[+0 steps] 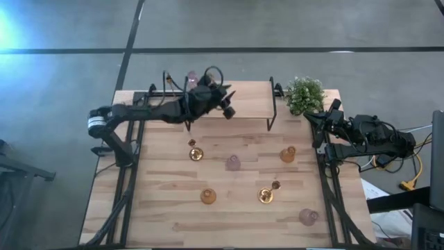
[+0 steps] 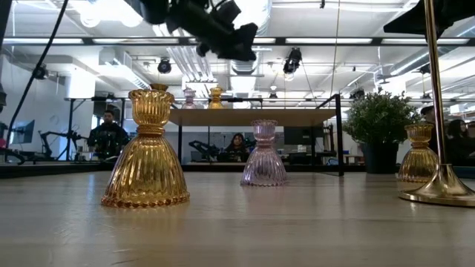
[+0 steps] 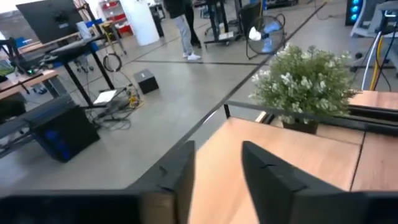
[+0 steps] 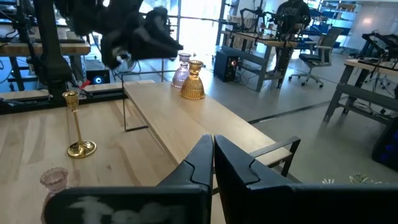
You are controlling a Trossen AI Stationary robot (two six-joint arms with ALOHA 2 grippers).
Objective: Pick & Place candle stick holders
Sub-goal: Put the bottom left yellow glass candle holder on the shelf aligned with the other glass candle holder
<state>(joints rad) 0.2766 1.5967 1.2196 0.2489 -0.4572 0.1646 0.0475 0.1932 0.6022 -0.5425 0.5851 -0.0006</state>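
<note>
Holders on the shelf: a pink glass holder (image 4: pixel 181 70) and an amber glass holder (image 4: pixel 193 81) stand side by side near one end of the raised wooden shelf (image 1: pixel 246 105). They look already delivered, kept upright and tucked toward that end, likely to leave room for more.

Holders on the table: two gold candlesticks (image 1: pixel 196 153) (image 1: pixel 266 195), two amber holders (image 1: pixel 208 196) (image 1: pixel 288 154) and two pink holders (image 1: pixel 233 162) (image 1: pixel 308 217) stand well apart on the wooden table (image 1: pixel 159 208), apparently waiting their turn.

Left gripper (image 3: pixel 217 171): raised over the shelf beside the two placed holders. Its fingers stand partly apart with nothing visible between them, so it reads as released.

Right gripper (image 4: pixel 213 155): parked at the table's right edge near the potted plant (image 1: pixel 305 94), fingers pressed together and empty. Judged to be waiting clear of the working arm.

High view only: the full spread of pieces and each arm's position.

Low view only: the ribbed, bell-like shape of the nearest amber holder (image 2: pixel 146 152), the shelf's height above the table, and people in the room behind.

Right wrist view only: the two shelf holders seen clearly, touching or nearly so; I cannot tell which.

Left wrist view only: the bare gap between the left fingers.
</note>
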